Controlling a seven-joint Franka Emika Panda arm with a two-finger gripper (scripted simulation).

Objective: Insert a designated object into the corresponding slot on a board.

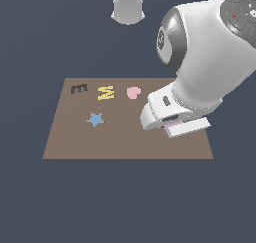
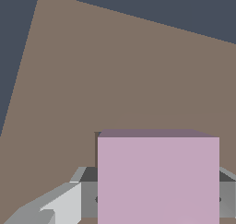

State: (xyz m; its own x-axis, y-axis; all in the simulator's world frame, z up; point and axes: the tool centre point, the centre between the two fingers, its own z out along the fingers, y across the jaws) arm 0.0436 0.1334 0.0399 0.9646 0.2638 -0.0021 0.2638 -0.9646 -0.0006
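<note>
The pale pink square tile (image 2: 158, 177) sits between my gripper's (image 2: 156, 197) two grey fingers (image 2: 87, 197), which are closed against its sides. In the exterior view only a thin pink sliver of the tile (image 1: 172, 123) shows under the white hand (image 1: 175, 119), low over the right part of the brown board (image 1: 125, 139). The dark square slot is almost wholly hidden beneath the tile. Only a thin dark strip (image 2: 97, 149) shows along one tile edge. The board (image 2: 115, 71) fills most of the wrist view.
On the board's far part lie a dark brown E (image 1: 78, 89), a yellow W (image 1: 105, 92) and a pink heart (image 1: 133, 92). A blue star (image 1: 95, 119) lies nearer. The grey robot base (image 1: 128, 7) stands beyond the board. The arm's bulk (image 1: 210, 52) overhangs the board's right side.
</note>
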